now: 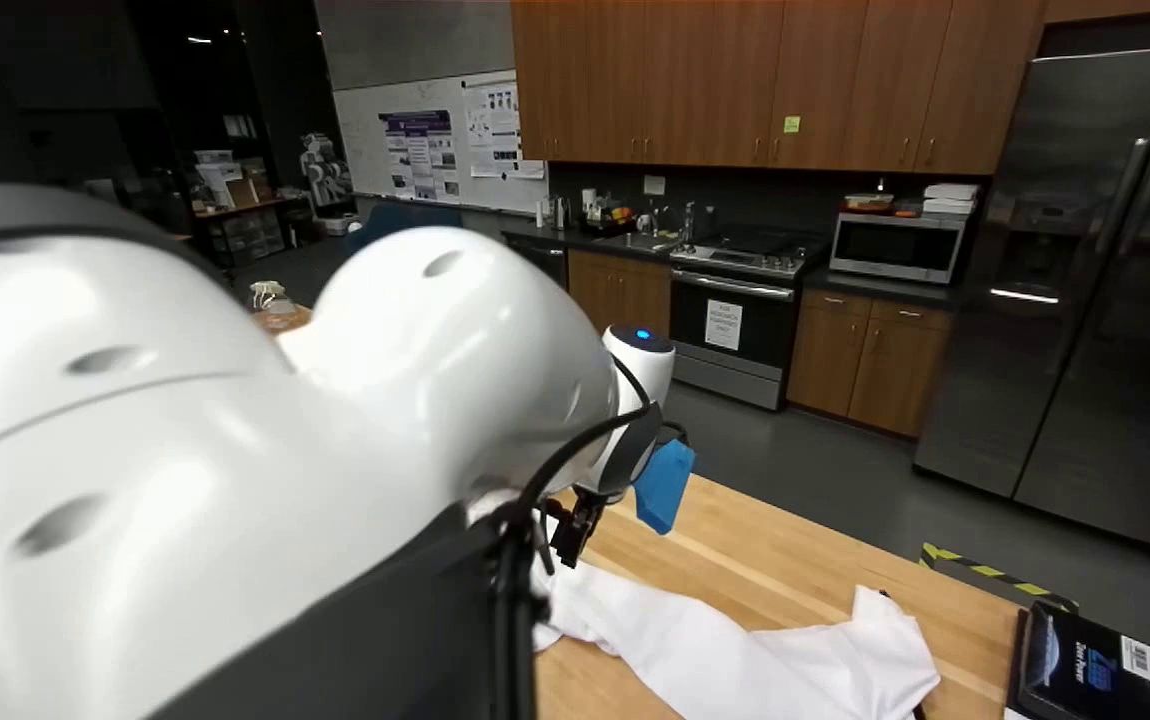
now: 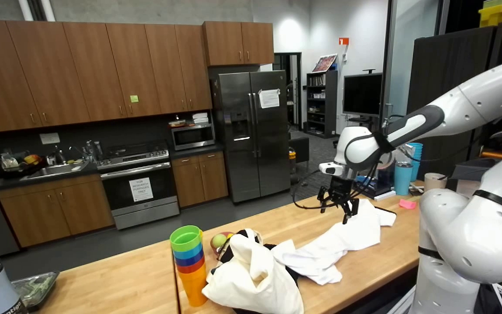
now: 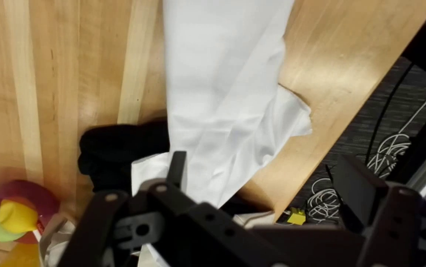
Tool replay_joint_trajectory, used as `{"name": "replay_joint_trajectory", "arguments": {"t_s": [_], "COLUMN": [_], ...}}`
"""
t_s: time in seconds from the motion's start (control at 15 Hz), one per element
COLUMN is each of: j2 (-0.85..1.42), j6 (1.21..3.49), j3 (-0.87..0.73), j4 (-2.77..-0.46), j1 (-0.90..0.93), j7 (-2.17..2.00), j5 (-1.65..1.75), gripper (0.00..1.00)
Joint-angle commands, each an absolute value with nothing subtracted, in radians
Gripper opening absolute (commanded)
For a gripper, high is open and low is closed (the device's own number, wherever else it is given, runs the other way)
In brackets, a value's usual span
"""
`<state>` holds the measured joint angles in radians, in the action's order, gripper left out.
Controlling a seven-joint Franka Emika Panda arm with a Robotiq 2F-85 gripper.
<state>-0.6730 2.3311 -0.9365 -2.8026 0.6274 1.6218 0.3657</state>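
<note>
Wrist view: the claw (image 3: pixel 263 178) has its fingers (image 3: pixel 177 167) wide apart above the table (image 3: pixel 57 74), and one fingertip overlaps the lower part of a white cloth (image 3: pixel 220 92); whether they touch cannot be told. Seen from the centre of that picture, the cloth stretches up to 12 o'clock, with a loose corner out at 3 o'clock. Black fabric (image 3: pixel 124 148) shows from under it between 8 and 9 o'clock, and farther out that way sits a reddish bowl (image 3: pixel 46 200) with yellow and green fruit (image 3: pixel 16 217). At 4 o'clock, past the table's edge, pale cables (image 3: pixel 324 204) lie coiled on the dark floor (image 3: pixel 352 144). In an exterior view, the cloth spreads from 3 o'clock of the claw round to 7 o'clock, reaching a cream bag (image 2: pixel 255 279) at 8. Coloured cups (image 2: pixel 190 257) stand stacked just beside the bag, at its 10 o'clock. A blue cup (image 2: pixel 403 179) stands at the claw's 2 o'clock. In an exterior view, a black box (image 1: pixel 1090 655) lies at 3 o'clock from the cloth.
</note>
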Motion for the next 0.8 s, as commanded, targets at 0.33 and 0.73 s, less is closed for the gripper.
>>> {"name": "replay_joint_trajectory", "arguments": {"t_s": [0.33,0.73], "j2": [-0.232,-0.152], "j6": [2.609,2.603], "j3": [-0.836,-0.473], "j4": [-2.739,-2.741], "j1": [0.715,0.481], "j7": [1.795,1.781], "j5": [0.025,-0.169], "gripper": [1.00,1.00]}}
